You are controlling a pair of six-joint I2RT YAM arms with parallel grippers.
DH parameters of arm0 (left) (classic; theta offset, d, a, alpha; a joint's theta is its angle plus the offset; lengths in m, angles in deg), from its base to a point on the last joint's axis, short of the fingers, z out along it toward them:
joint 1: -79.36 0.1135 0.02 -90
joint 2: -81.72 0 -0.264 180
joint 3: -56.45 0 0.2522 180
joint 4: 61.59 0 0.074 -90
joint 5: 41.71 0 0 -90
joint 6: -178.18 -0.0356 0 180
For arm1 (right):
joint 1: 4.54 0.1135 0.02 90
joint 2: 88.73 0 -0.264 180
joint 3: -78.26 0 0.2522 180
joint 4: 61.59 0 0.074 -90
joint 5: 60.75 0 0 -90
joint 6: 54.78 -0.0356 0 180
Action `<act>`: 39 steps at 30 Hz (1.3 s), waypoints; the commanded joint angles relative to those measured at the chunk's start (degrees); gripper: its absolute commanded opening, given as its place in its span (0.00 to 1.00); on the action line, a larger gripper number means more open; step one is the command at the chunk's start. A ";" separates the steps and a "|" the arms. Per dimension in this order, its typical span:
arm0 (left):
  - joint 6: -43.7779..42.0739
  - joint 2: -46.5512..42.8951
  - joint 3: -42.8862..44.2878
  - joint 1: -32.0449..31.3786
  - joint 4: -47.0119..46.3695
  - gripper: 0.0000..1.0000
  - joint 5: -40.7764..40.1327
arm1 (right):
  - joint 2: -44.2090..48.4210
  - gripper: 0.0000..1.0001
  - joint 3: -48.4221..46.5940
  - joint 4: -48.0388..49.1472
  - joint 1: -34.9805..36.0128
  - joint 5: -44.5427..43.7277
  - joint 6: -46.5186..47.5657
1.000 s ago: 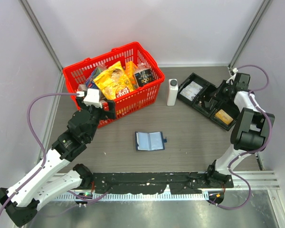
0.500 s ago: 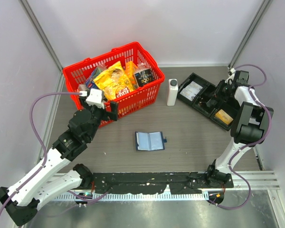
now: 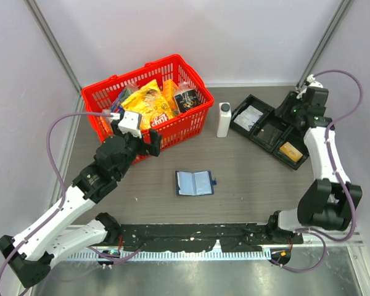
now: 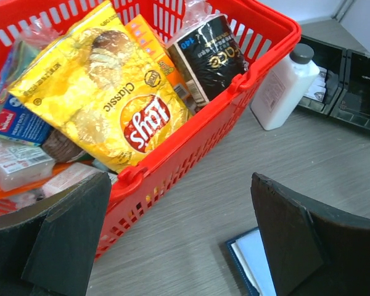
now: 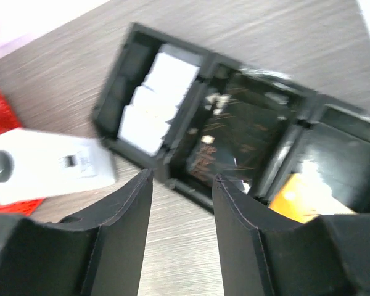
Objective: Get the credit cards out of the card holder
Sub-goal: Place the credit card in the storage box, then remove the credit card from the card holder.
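Left gripper [image 3: 149, 144] [image 4: 182, 246]: up and left of the card holder [image 3: 195, 182] [image 4: 246, 268], above the table; fingers spread wide, nothing between them.
Red basket [image 3: 172, 129] [image 4: 191, 160]: behind the card holder and to its left, packed with groceries; a yellow chips bag [image 3: 147, 105] [image 4: 111, 105] lies on top.
Card holder: lies flat and open on the table in the middle, pale sleeves facing up, touched by neither arm. Whether any cards sit in the sleeves cannot be told.
White bottle [image 3: 224, 119] [image 4: 283, 86] [image 5: 49, 163]: upright, behind the card holder and slightly right, between the basket and the tray.
Black tray [image 3: 270, 131] [image 5: 234, 148]: up and right of the card holder; white packets [image 3: 250, 117] [image 5: 151, 98] fill its left compartment.
Credit card [image 3: 290, 151] [image 5: 302, 197]: orange, lying in the tray's right compartment, well right of the card holder.
Right gripper [image 3: 291, 112] [image 5: 182, 234]: farthest right of the card holder, above the tray's far edge; fingers partly apart, holding nothing.
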 commanded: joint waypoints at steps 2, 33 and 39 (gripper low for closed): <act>6.57 5.30 6.50 0.06 3.90 1.00 3.06 | 8.30 0.51 6.46 5.97 10.54 0.54 -3.55; 35.76 37.20 8.36 -22.09 14.02 0.43 -4.50 | 6.56 0.45 36.09 26.28 52.23 -1.21 -17.80; 38.92 41.34 5.46 -20.07 11.92 0.41 -0.64 | 2.70 0.45 36.52 26.10 52.32 -0.87 -17.53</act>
